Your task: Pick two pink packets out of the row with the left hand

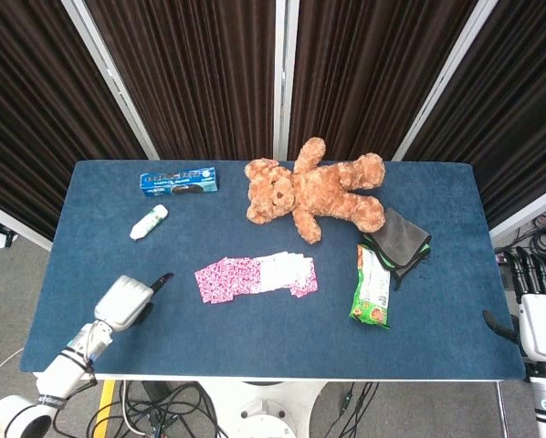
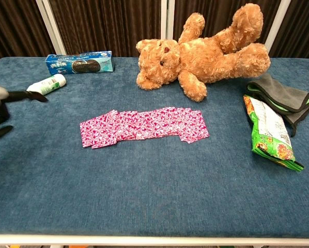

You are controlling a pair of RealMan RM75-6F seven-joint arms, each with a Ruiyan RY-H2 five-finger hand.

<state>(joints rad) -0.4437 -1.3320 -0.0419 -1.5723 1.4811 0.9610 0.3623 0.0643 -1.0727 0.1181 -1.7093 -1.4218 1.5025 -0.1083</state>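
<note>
A row of overlapping pink patterned packets (image 1: pixel 256 276) (image 2: pixel 143 126) lies flat near the middle of the blue table (image 1: pixel 209 338). My left hand (image 1: pixel 129 299) (image 2: pixel 0 106) hovers over the table's front left, a short way left of the row's left end, holding nothing; one finger (image 2: pixel 28 96) points toward the row and the others are curled. My right hand (image 1: pixel 535 315) stays off the table's right edge, fingers apart, empty.
A brown teddy bear (image 1: pixel 314 192) lies behind the row. At the back left are a blue box (image 1: pixel 179 181) and a white bottle (image 1: pixel 149 222). On the right lie a green snack bag (image 1: pixel 373 288) and a dark folded cloth (image 1: pixel 398 240).
</note>
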